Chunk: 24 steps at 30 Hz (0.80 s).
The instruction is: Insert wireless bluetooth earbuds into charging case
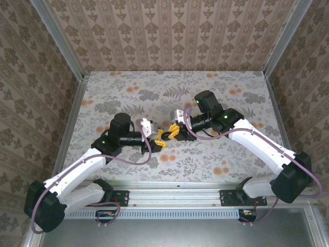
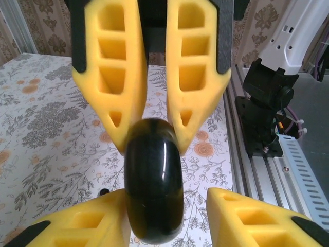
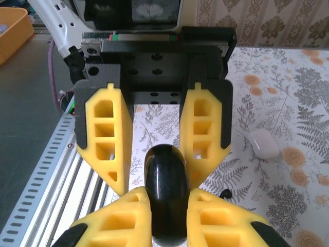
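Note:
The charging case, glossy black and rounded (image 3: 165, 198), stands on edge above the table, pinched between my right gripper's (image 3: 168, 193) yellow fingers. My left gripper (image 2: 165, 198) faces it from the other side, jaws open around the case (image 2: 154, 185): one finger touches it and a clear gap shows at the other. The two grippers, left (image 1: 156, 136) and right (image 1: 172, 131), meet nose to nose at mid-table. A small white glossy pebble lies on the floral table off to the side of the grippers. A small black earbud is in view on the table.
The tiny black earbud (image 3: 224, 194) lies on the table beside the case, also seen under my left gripper (image 2: 104, 192). The aluminium rail (image 1: 175, 193) runs along the near edge. Patterned walls (image 1: 169, 36) close in the back and sides.

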Tool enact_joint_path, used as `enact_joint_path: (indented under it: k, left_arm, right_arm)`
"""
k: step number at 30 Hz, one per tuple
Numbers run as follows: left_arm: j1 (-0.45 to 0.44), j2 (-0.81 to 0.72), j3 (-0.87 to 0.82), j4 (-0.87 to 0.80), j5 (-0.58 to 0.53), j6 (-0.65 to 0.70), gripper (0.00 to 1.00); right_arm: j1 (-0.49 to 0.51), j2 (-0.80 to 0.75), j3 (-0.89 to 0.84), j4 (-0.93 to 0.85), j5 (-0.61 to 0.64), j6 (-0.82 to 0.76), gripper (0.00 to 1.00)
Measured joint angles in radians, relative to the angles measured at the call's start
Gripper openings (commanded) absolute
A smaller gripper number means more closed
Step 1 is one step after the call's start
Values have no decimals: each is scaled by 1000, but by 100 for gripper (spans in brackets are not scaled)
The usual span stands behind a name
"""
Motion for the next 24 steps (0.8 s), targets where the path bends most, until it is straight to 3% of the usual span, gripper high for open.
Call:
enact_joint_path:
  k: [3, 9, 21, 24]
  left_arm:
    - [0, 8, 2, -8, 0, 2, 37]
    - [0, 10, 2, -11, 1, 3, 45]
    - [-1, 9, 2, -11, 4, -10, 18]
    - [-1, 9, 2, -12, 3, -9, 14]
  right_arm:
    - [3, -1, 0, -2, 1, 0, 14]
    - [8, -2, 0, -28, 8, -6, 14]
    - [16, -2, 0, -54, 36, -22, 15]
    - [16, -3, 0, -57, 40, -19, 28]
